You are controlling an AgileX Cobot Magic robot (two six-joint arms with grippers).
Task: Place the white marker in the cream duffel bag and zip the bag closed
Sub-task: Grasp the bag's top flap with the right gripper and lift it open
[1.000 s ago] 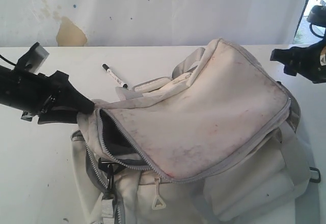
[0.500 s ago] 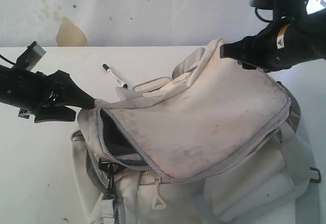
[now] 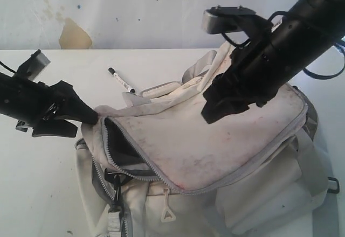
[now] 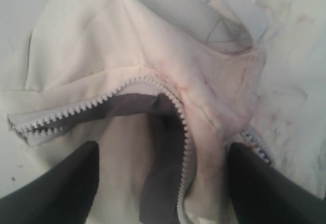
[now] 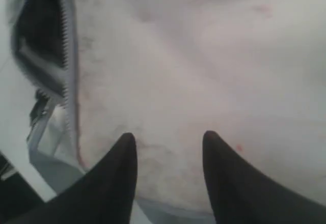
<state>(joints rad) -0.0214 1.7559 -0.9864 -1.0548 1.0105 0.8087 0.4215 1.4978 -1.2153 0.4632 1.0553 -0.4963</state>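
Observation:
The cream duffel bag [image 3: 215, 140] lies on the white table with its stained top flap partly unzipped, showing dark lining [image 3: 121, 148]. The white marker [image 3: 121, 79] lies on the table behind the bag, apart from both grippers. My left gripper [image 3: 86, 123] is at the flap's left corner, open. In the left wrist view the left gripper [image 4: 163, 147] has its jaws wide on either side of the bag's zipper edge [image 4: 178, 117]. My right gripper [image 3: 207, 107] hangs over the flap, open. In the right wrist view the right gripper [image 5: 168, 135] shows only bag fabric [image 5: 204, 56] below its fingers.
A black clip [image 3: 110, 175] and a zipper pull [image 3: 167, 213] hang at the bag's front. Grey webbing straps [image 3: 315, 156] run down its right side. A white wall with a tan patch [image 3: 74, 35] stands behind the table.
The right arm swung in from the far right and rose slightly over the bag's flap, its jaws narrowing somewhat. The left gripper's jaws spread wider at the flap corner.

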